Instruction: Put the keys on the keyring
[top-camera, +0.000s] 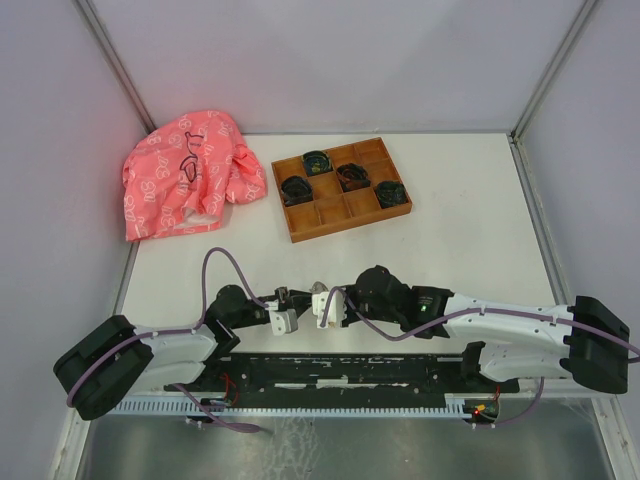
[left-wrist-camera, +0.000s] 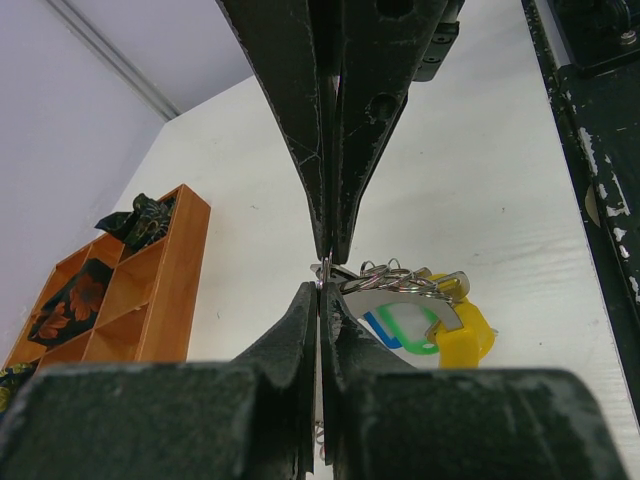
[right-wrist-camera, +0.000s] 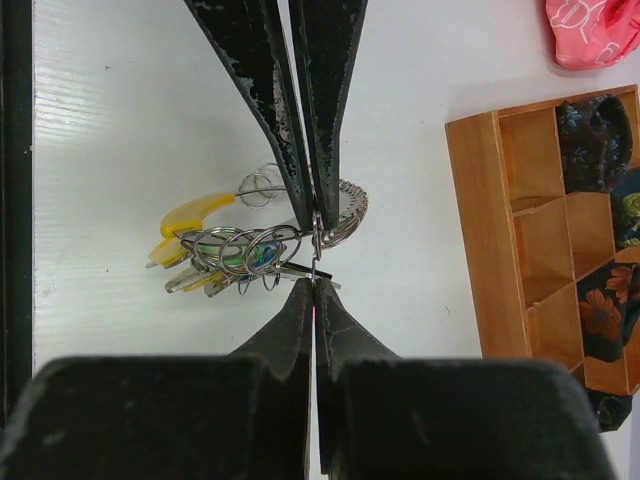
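pink cloth: crumpled at the far left of the table, well apart from both arms.
left arm: lies low along the near edge and reaches right, toward the middle.
left pincer: clenched, fingertips pressed together on a thin loop of metal that belongs to the keyring.
keyring: above the middle of the near table, between the two pincers. In the left wrist view its bunch of small rings spreads to the right of the fingertips and touches them at the pinched loop.
green tag: hanging in the air under the rings, just right of the left pincer's tips.
yellow tag: touching the green tag, on the side away from the left pincer.
blue patch: inside the green outline; whether it is a key head cannot be told.
right pincer: clenched on the ring wire. In its own view the tags and small rings lie to the left of the tips and a grey coil just to the right.
wooden tray: further back on the table, apart from the pincers, with dark bundles in several compartments.
right arm: lies low and reaches left, so its pincer faces the left one.
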